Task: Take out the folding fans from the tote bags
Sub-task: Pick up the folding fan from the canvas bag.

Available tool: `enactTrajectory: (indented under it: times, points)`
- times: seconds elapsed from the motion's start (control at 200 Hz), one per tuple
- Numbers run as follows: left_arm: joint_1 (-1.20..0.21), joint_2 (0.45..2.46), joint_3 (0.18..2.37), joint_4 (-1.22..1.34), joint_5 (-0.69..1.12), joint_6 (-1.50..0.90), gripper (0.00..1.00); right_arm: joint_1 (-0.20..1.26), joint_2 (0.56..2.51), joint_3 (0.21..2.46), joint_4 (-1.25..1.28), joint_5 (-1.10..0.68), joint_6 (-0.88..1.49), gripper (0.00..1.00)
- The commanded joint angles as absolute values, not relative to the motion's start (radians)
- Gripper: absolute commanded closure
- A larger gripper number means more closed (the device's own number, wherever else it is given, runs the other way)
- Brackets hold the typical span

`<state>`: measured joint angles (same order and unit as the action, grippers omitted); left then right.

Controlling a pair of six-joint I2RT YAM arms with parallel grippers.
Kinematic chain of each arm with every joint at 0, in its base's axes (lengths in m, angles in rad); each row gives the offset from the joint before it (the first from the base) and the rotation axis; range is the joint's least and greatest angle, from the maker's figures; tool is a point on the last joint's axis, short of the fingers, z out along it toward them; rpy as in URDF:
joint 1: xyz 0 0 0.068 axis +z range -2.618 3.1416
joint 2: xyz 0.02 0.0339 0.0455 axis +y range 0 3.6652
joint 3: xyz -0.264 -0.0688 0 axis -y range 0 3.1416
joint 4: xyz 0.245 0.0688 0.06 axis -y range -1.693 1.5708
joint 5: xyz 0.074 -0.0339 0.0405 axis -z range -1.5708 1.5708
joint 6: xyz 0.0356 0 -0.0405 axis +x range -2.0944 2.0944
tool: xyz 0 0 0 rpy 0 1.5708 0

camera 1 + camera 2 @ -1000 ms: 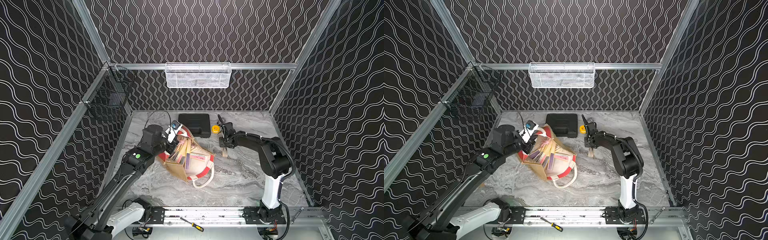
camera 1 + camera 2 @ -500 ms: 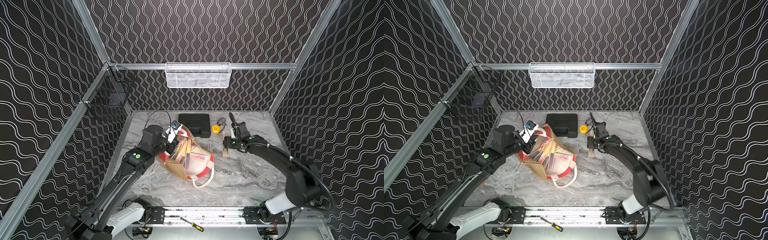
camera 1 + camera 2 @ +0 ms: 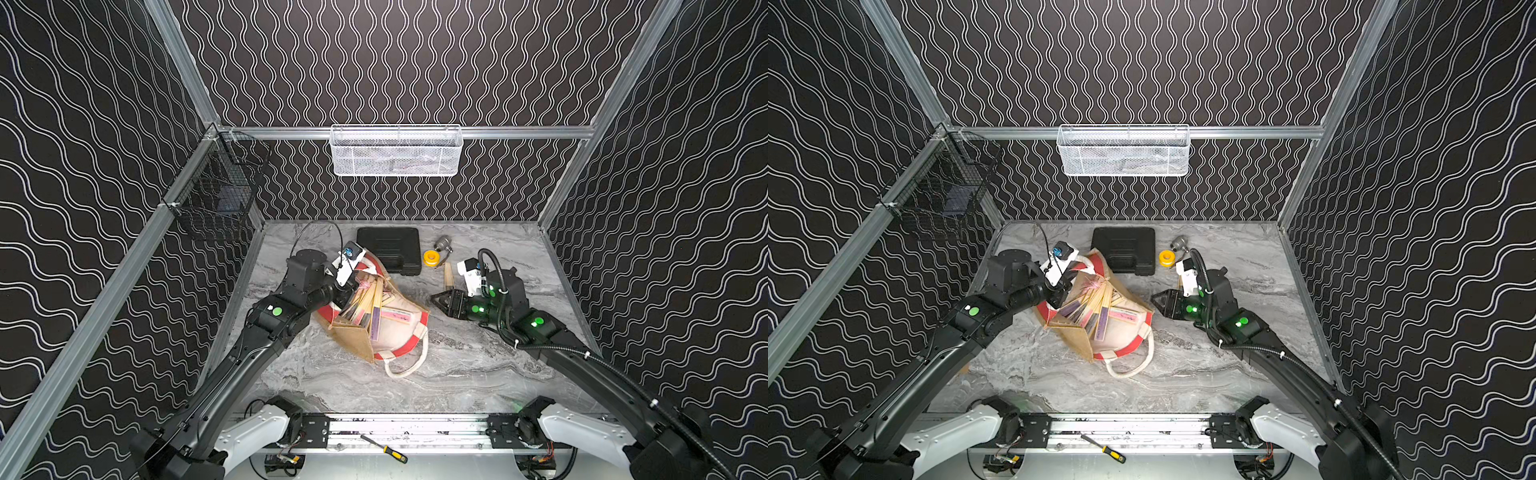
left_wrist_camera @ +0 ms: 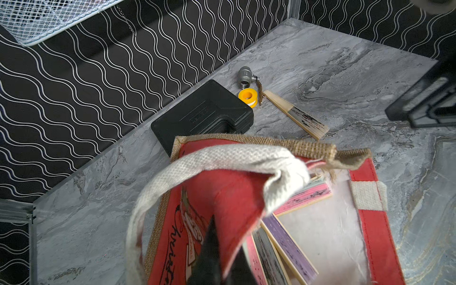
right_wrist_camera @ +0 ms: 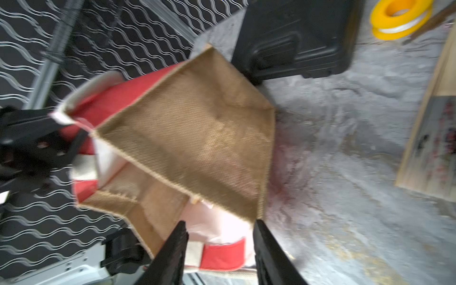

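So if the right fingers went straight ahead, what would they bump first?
Probably the tote bag: the right fingers aim at its tan end, and nothing else seems to lie between.

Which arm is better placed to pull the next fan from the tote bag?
Probably right. The right gripper is open, empty and aimed at the tote bag; the left gripper is shut on its red panel, busy holding it open.

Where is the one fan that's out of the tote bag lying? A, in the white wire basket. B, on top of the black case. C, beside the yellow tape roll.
C: the loose fan lies on the table, its tassel end by the yellow tape roll.
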<state>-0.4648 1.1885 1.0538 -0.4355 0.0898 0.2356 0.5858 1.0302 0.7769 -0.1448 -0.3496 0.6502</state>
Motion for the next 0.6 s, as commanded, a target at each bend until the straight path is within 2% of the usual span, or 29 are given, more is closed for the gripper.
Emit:
enactTrajectory:
  times: [0.0,0.235,0.395,0.596]
  points:
    - [-0.463,1.192,1.061,-0.382,0.098,0.222,1.0,0.632,0.987,0.73,-0.024,-0.358,0.778,0.58]
    - [-0.463,1.182,1.06,-0.377,0.105,0.221,1.0,0.763,1.026,0.665,0.148,-0.365,0.895,0.61]
    - [-0.462,1.188,1.069,-0.381,0.119,0.212,1.0,0.888,1.132,0.677,0.231,-0.28,0.904,0.62]
    - [-0.463,1.185,1.069,-0.38,0.116,0.209,1.0,1.002,1.285,0.753,0.189,-0.094,0.861,0.62]
